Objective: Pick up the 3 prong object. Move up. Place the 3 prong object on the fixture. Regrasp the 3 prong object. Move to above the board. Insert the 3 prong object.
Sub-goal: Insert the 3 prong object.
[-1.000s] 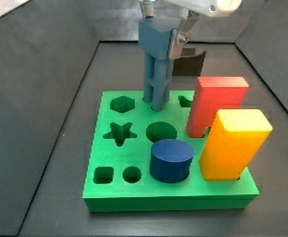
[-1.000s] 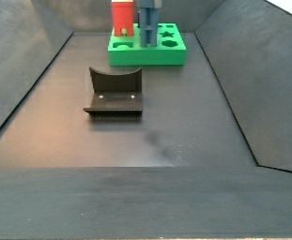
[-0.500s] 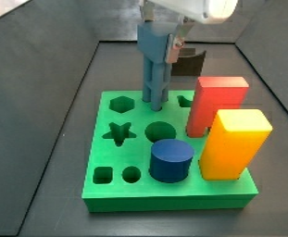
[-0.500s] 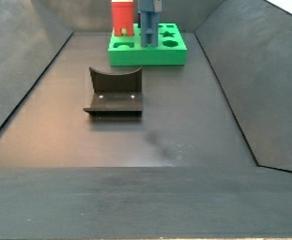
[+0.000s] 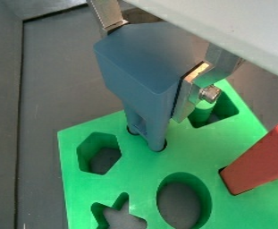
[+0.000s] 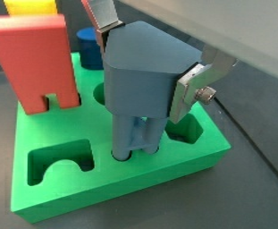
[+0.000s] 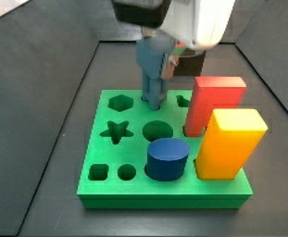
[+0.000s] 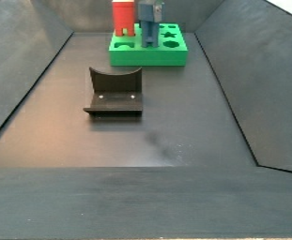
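One step remains: seating the 3 prong object (image 6: 141,94) in the board (image 6: 117,179).

Upright over the board, the piece has its lower end entering a cut-out beside the hexagon hole (image 5: 100,153); in both wrist views it looks partly in, not fully down. The end effector (image 6: 153,54) hangs above the board, clamped on the piece's blocky top, one silver finger (image 6: 201,80) flat against its side. Well apart from the board, the fixture (image 8: 113,92) stands bare, so pick-up, placing and regrasp look done.

Red block (image 7: 217,102) and yellow block (image 7: 229,141) stand to one side of the gripper (image 7: 156,57); floor (image 8: 148,141) open.
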